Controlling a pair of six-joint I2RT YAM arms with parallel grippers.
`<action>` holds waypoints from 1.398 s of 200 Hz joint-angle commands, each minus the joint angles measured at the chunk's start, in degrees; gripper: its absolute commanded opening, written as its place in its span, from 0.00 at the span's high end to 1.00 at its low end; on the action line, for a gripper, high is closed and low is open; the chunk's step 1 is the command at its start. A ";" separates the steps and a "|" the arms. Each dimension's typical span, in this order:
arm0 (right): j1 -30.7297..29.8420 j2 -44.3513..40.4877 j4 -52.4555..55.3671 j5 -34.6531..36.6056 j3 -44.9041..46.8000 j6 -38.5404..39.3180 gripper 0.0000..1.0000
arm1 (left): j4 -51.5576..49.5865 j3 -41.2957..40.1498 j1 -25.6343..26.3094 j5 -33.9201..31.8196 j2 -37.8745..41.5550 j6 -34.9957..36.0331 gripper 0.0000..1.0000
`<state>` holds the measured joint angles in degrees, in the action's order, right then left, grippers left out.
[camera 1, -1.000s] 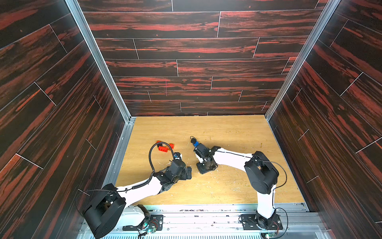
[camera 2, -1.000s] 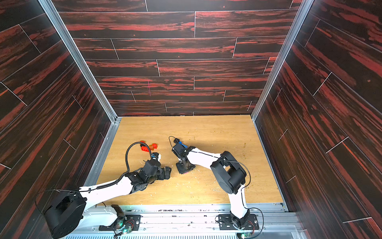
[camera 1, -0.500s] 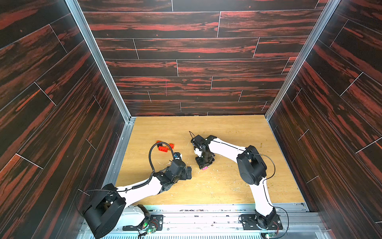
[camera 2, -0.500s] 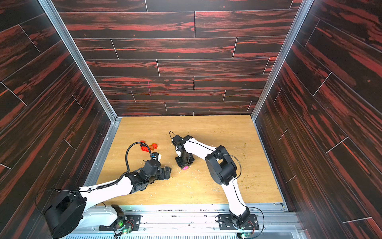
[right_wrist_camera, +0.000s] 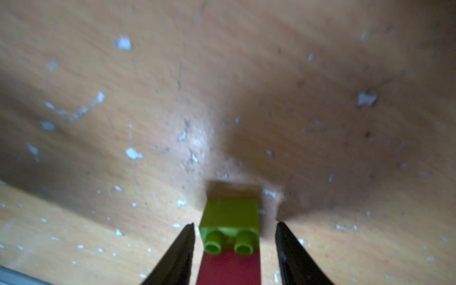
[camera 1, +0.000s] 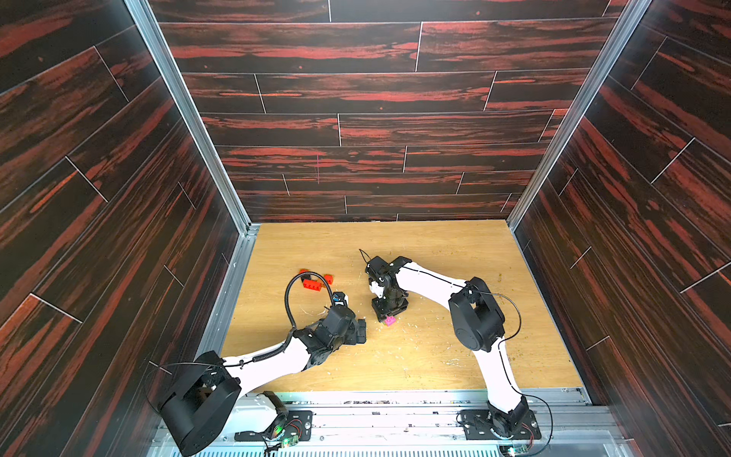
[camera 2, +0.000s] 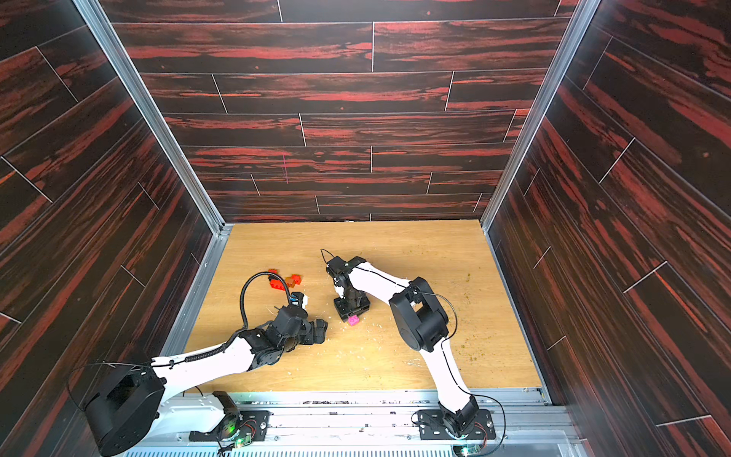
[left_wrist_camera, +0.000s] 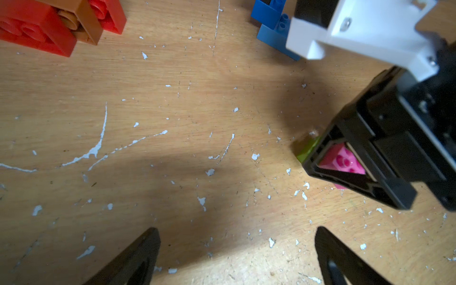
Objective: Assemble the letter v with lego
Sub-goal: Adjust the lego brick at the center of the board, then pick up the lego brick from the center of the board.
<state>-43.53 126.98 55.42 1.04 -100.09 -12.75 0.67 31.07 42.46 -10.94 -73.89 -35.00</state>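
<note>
The right gripper (right_wrist_camera: 234, 224), released astride the green brick (right_wrist_camera: 230, 214), should be raised straight so nothing is nudged, while the left gripper (left_wrist_camera: 235, 229) is held open, empty.

Walls (camera 1: 356, 91): near-black planks with red grain streaks and thin pale seams.
Frame posts (camera 1: 190, 118): bare silver metal.
Table (camera 1: 435, 356): pale oak grain, flecked with white chips and curved white scratches.
Pink brick (camera 1: 390, 321): hot magenta, studs the same tone.
Green brick (right_wrist_camera: 230, 217): lime, plain.
Red bricks (camera 1: 312, 283), at ten o'clock from the pink one: bright red, with an orange-brown brick (left_wrist_camera: 81, 22) between them.
Blue bricks (left_wrist_camera: 269, 27): mid blue.
Left arm (camera 1: 273, 360) and right arm (camera 1: 427, 279): white links, black joints.
Left gripper (left_wrist_camera: 237, 256) and right gripper (right_wrist_camera: 234, 224): black fingers.
</note>
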 commanded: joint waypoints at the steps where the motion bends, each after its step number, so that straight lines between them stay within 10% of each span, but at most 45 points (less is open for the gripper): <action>1: 0.20 -3.36 -5.81 -0.32 3.43 0.17 0.41 | -1.87 1.73 0.24 -1.09 1.30 0.11 0.00; 155: -1.21 -25.24 -41.62 6.88 42.10 2.35 0.38 | 0.02 4.16 0.26 -3.21 -5.31 -3.24 0.00; 279: -1.30 -21.60 -44.60 8.54 40.92 5.99 0.44 | 2.76 6.30 0.34 -3.65 -10.95 -3.50 0.00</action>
<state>-44.51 103.96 11.31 9.72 -57.98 -7.77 2.96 35.90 42.52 -13.13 -84.31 -38.63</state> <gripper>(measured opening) 0.559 0.999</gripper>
